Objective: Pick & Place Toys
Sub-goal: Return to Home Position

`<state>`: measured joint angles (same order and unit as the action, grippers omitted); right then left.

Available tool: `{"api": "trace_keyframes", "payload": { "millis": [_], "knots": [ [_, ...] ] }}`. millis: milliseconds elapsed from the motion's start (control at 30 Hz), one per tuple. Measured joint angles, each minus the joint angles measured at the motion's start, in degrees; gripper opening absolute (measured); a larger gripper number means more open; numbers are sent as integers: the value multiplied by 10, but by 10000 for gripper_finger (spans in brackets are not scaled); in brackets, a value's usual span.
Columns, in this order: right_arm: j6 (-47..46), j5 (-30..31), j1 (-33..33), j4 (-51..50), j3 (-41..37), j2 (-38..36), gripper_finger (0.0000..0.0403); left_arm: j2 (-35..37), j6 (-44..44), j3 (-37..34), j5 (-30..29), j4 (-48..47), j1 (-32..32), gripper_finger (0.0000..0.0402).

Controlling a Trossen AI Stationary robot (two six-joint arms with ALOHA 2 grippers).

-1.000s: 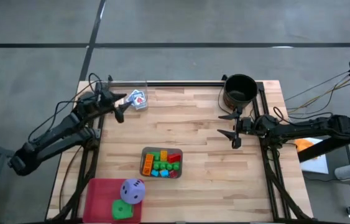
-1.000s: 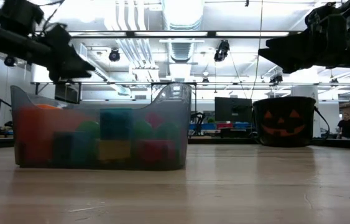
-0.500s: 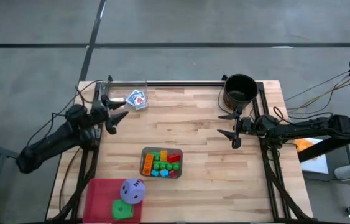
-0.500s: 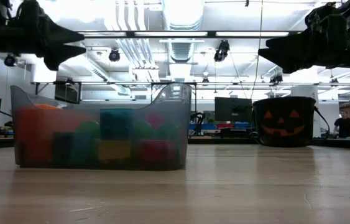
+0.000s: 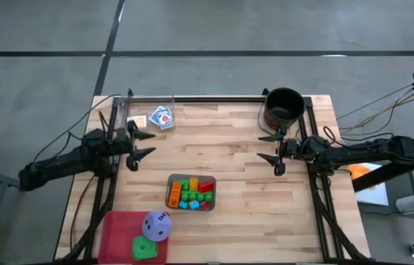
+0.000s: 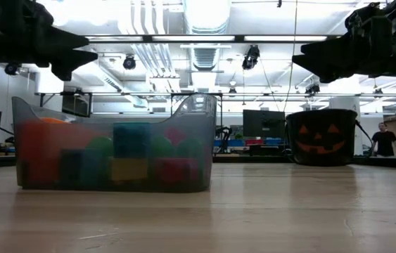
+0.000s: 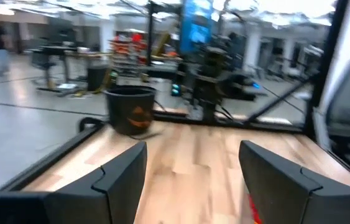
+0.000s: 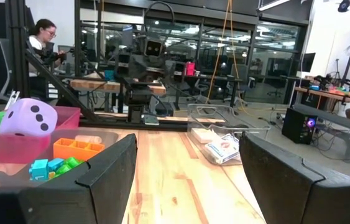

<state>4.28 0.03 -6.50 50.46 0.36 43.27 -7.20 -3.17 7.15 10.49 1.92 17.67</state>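
- Green, orange, red, yellow and blue blocks are recorded packed together inside the grey tray. The tray is set near the middle of the table, toward 7 o'clock from its centre in the high view.
- A purple die is seen in the pink bin at the table's 7 o'clock corner. A green die lies just beside it at its 7 o'clock. Contact between the two cannot be told.
- Small cards are noted lying in the clear bin at the 11 o'clock corner. One carries a blue and red print, and a paler one lies at its 9 o'clock.
- The left gripper is held over the table's 9 o'clock edge, at 6 o'clock from the clear bin. Its fingers are spread wide and pointed toward 3 o'clock, with nothing between them.
- The right gripper is held at the 3 o'clock side, at 6 o'clock from the black bucket. Its fingers are likewise spread, empty, and pointed toward 9 o'clock.
- The two grippers are well apart and face each other across the table. In the low view both are seen raised well above the tabletop and clear of the grey tray.
- The black bucket stands upright at the 1 o'clock corner. A pumpkin face is seen on its side in the low view.
- A person is noted in the room beyond the table.
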Motion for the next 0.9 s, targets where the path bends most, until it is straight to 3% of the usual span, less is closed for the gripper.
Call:
{"api": "trace_keyframes", "payload": {
  "millis": [333,900],
  "knots": [
    [0,0,0,0,0,0,281,0,38,-1,2,-39,-109,260],
    [0,0,0,0,0,0,281,-1,-23,-1,-5,-48,-113,260]
  ]
}}
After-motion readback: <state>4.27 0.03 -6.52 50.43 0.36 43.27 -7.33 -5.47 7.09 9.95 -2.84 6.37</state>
